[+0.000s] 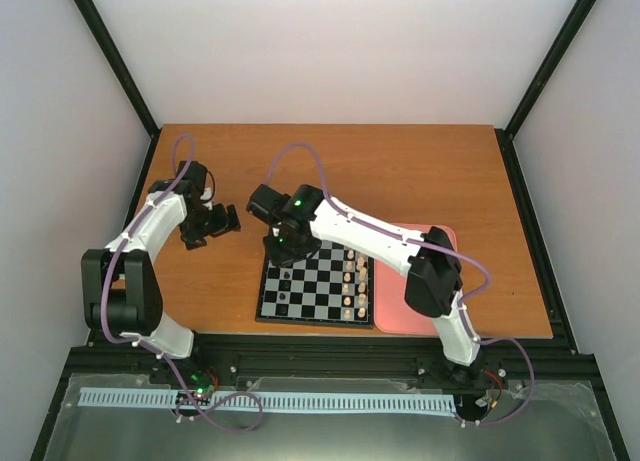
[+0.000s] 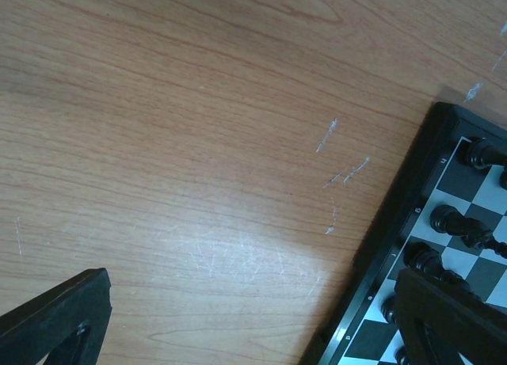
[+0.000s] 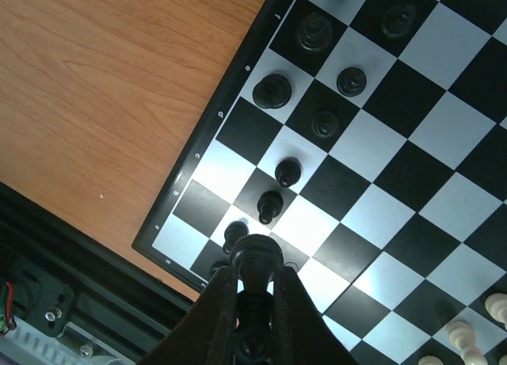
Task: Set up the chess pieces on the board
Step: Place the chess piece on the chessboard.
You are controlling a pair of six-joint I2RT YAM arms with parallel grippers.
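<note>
Right gripper (image 3: 255, 286): clamped on black chess piece (image 3: 257, 258). Left gripper (image 2: 253, 329): apart, over table (image 2: 198, 143). Pink tray (image 1: 392, 311), board's (image 1: 310, 301) 3 o'clock: partly hidden.

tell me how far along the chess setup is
Done: cream-white pieces line the right side of the board, and several black chess pieces stand along its left. In hand: the right gripper is shut on one black piece above that side. The left gripper hangs open over the table. Left: putting that piece on the pink tray.

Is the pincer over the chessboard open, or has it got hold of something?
Shut on a black chess piece. In the wrist view, the right pincer has both fingers pressed against the piece's sides.
</note>
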